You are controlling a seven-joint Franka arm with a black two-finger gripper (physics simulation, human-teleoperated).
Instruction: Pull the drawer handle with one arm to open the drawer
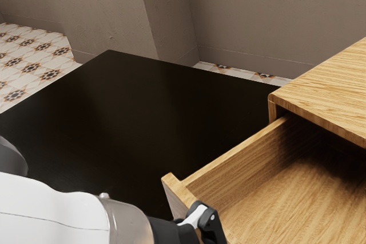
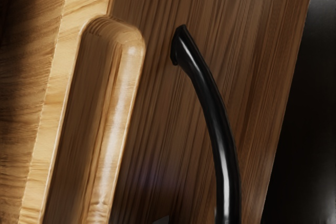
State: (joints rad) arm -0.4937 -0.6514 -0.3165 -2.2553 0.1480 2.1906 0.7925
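End effector (image 1: 205, 228) sits low at the front corner of the drawer (image 1: 240, 151), on the end of the white arm (image 1: 51, 215). Cannot tell whether it is spread or pressed together, nor whether it has hold of anything. Wrist view: black curved handle (image 2: 215, 124) close under the hand, standing off the drawer's front panel (image 2: 257, 51). A rounded wooden ridge (image 2: 105, 129) runs alongside the handle; which part of the furniture it is, unclear. The drawer itself stands well out from the cabinet (image 1: 331, 92), inside bare and open to above, back end under the cabinet top. Judgement: the pull is the step in hand and looks far along, the drawer open by most of its visible length. If more travel is wanted, the next move calls for a straight draw along the drawer's own line, away from the cabinet, with no sideways drift that could jam it in its runners. Otherwise, let go and back off. Edges: the drawer's front corner sits right by the end effector, and the cabinet top overhangs the drawer's back. Room: dark counter (image 1: 114, 112) spreads bare beside the drawer, on the exterior view's left. Beyond the drawer and counter lie the patterned floor tiles (image 1: 28, 61) and the grey wall (image 1: 274, 10), well apart.
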